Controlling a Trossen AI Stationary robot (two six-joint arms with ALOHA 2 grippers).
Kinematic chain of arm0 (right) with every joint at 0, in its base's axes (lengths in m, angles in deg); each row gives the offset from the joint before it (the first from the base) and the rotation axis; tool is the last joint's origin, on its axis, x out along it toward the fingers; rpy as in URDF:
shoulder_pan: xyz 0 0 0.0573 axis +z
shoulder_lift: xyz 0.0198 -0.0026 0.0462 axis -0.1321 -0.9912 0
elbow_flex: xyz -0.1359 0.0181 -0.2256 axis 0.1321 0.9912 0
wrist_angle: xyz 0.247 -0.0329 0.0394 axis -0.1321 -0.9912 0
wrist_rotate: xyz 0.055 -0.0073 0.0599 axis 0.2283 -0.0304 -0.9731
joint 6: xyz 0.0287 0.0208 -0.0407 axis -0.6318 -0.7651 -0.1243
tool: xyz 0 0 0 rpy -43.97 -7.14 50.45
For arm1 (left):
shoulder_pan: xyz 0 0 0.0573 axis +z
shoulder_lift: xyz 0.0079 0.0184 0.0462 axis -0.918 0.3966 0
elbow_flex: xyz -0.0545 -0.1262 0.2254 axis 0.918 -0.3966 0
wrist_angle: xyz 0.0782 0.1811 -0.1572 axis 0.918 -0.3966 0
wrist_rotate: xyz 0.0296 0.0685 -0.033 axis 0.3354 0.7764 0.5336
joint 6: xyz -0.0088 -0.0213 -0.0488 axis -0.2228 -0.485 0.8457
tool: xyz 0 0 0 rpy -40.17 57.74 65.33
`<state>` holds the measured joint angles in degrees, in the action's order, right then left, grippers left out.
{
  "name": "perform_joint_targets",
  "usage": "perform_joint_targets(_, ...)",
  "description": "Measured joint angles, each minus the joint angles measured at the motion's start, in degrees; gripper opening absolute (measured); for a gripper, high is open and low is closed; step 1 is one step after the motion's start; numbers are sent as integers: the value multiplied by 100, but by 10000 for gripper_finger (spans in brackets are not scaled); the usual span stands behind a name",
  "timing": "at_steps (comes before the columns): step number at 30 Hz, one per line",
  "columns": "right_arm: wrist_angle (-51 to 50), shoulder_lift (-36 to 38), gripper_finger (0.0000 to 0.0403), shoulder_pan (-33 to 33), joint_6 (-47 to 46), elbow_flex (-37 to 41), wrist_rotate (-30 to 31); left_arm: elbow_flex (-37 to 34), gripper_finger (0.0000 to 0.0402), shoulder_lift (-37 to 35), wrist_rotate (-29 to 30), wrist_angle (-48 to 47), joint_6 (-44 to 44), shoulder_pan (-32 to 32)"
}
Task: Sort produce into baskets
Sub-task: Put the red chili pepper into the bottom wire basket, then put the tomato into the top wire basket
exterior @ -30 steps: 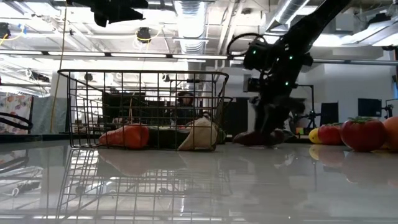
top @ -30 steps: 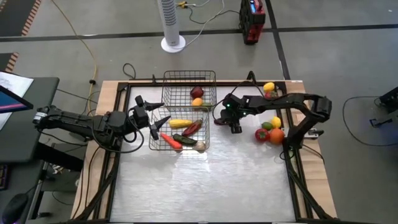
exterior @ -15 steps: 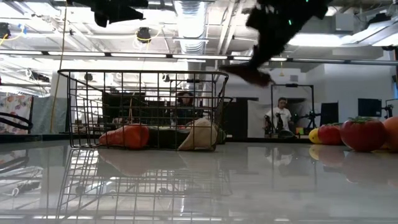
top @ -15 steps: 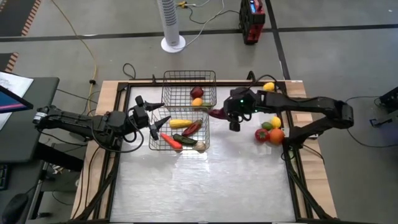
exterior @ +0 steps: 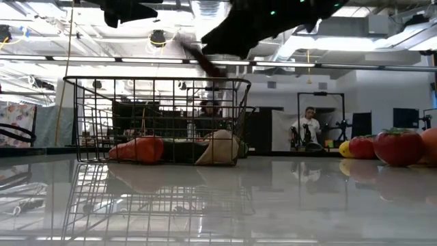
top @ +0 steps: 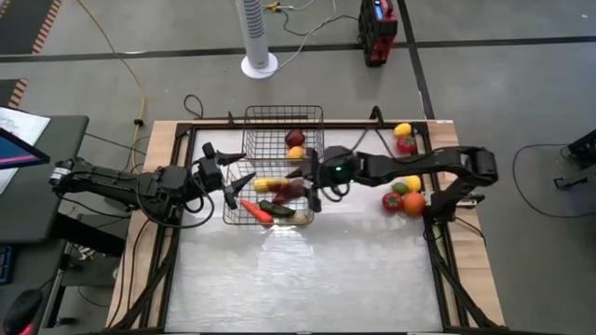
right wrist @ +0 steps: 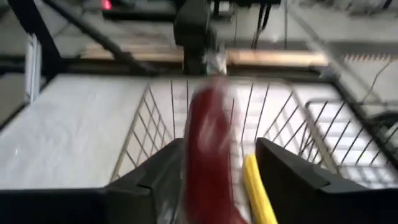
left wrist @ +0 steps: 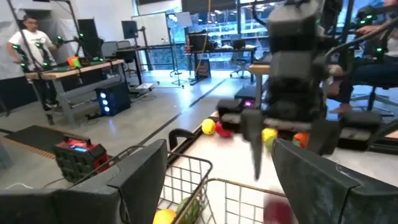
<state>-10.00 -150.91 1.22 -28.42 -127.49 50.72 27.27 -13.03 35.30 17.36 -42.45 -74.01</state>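
Black wire-mesh near basket (top: pixel 267 197), rectangular, sits mid-table w/ a second black wire-mesh far basket (top: pixel 284 133) touching its back edge. Right gripper (top: pixel 310 182) hangs over the near basket's right side, fingers opening, letting go of a long dark-red vegetable (right wrist: pixel 210 149); right wrist view shows it lengthwise between the two dark fingers (right wrist: pixel 158 171), above the mesh, w/ the yellow corn cob (right wrist: pixel 255 190) just beside it below. Low view: that arm is up over the basket rim, red piece clear of the wire.

Near basket holds the corn (top: pixel 270 184), an orange carrot (top: pixel 257 211), a dark green long vegetable (top: pixel 276 208) and a pale bulb-shaped piece (top: pixel 300 217); carrot and pale piece lie against the front wall in low view. Far basket has a round dark-red fruit (top: pixel 294 138) and a round orange fruit (top: pixel 295 152), touching.

Left gripper (top: pixel 233 177) hovers at the near basket's left edge, fingers spread apart, nothing between them.

Loose on the table's right side, well apart from the baskets: a yellow round fruit (top: pixel 402 129) and a red round fruit (top: pixel 406 144) near the back corner; closer in, a yellow lemon-like fruit (top: pixel 413 182), a green-topped red tomato (top: pixel 393 200) and an orange round fruit (top: pixel 413 203), bunched together.

Person (exterior: pixel 308 126) stands in the room behind, low view.
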Motion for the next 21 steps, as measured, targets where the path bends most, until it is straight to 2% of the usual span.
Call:
perform_joint_targets(5,-1656,-357,288,-79,-121,-761,20,0,279,0,-33,-15,6,-22)
perform_joint_targets(8,-3330,-182,307,-116,-118,-1137,266,0,279,0,-35,-23,39,-27)
perform_joint_targets(10,-4122,118,310,-91,-203,-1111,657,0,279,0,-49,-34,48,-33)
perform_joint_targets(14,-4950,905,310,40,-616,-491,1388,7,279,0,-51,-37,-17,-33)
perform_joint_targets(21,-5780,2188,311,-61,-1712,1246,1447,7,279,0,-37,1,-14,-31)
